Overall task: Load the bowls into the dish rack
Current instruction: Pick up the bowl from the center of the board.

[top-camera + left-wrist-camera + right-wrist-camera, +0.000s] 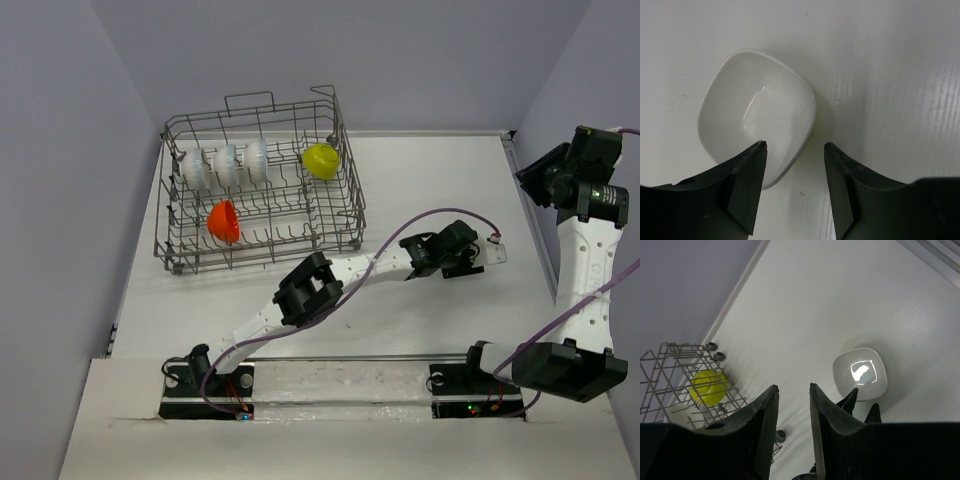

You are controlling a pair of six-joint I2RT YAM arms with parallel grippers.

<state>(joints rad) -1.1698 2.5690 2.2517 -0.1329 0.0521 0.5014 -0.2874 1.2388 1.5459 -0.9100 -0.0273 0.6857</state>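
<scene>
- I am reading the left jaws as standing apart and clamping nothing, hovering low over the counter [890,60].
- The white bowl [757,115] is sitting upright on the counter directly ahead of the left jaws. One fingertip [752,160] is overlapping its near rim, and the other is lying outside the rim over bare counter.
- I cannot tell whether that fingertip is touching the bowl.
- I am reading the right jaws as standing narrowly apart with nothing between them, raised well above the counter.
- In the right wrist view, the white bowl is lying just to the right of the right jaws, with the left fingertips showing at its near edge.
- The dish rack [352,200] is standing on the counter, well apart from both pairs of jaws and to the left of each.
- The rack is carrying three white bowls [227,165] set on edge in a row, a yellow bowl [320,160] beside them and an orange bowl [224,221] nearer the front.
</scene>
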